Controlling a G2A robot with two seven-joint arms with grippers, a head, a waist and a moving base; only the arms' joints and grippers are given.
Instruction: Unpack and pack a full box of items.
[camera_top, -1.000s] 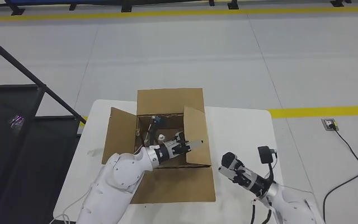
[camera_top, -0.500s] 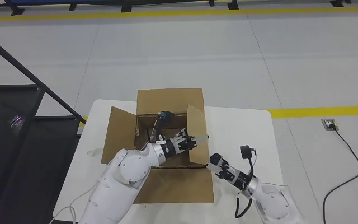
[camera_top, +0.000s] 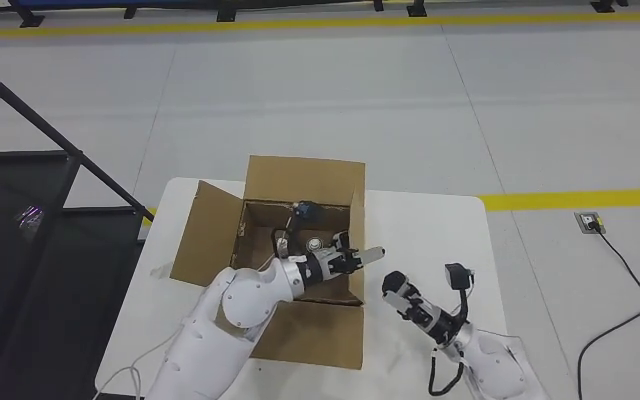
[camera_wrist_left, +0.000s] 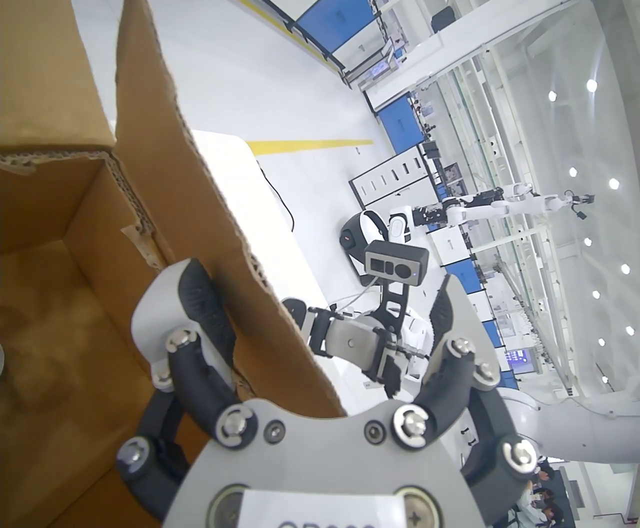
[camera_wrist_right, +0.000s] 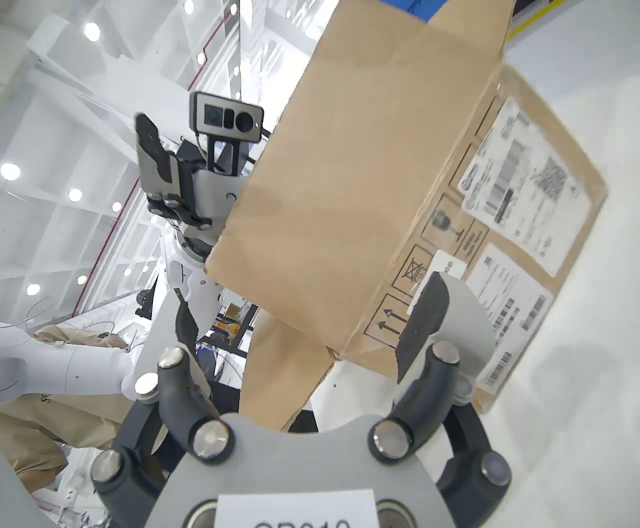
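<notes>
The cardboard box (camera_top: 305, 178) sits in the middle of the white table (camera_top: 430, 230) with all four flaps open, and its right flap (camera_top: 357, 215) stands almost upright. Inside, near the middle of the box, is a pale, round-topped item (camera_top: 315, 243), too small to name more closely.

My left gripper (camera_top: 360, 257) is at the box's right flap with its fingers spread wide, astride the flap's top edge. One finger (camera_wrist_left: 200, 300) is inside the box, just beside the flap's inner face. The other is outside the box, apart from the cardboard. The flap is between the fingers but not pinched.

My right gripper (camera_top: 392, 288) is low over the table just to the right of the box, near the box's front right corner but apart from it. Its fingers (camera_wrist_right: 430, 315) are spread and hold nothing. It faces the box's outer right wall, which carries white shipping labels (camera_wrist_right: 530, 200) and printed handling symbols (camera_wrist_right: 400, 300).

On the floor to the right of the box, past the table's edge, runs a yellow line (camera_top: 560, 200). To the left of the box, off the table, stands a black metal frame (camera_top: 60, 150).
</notes>
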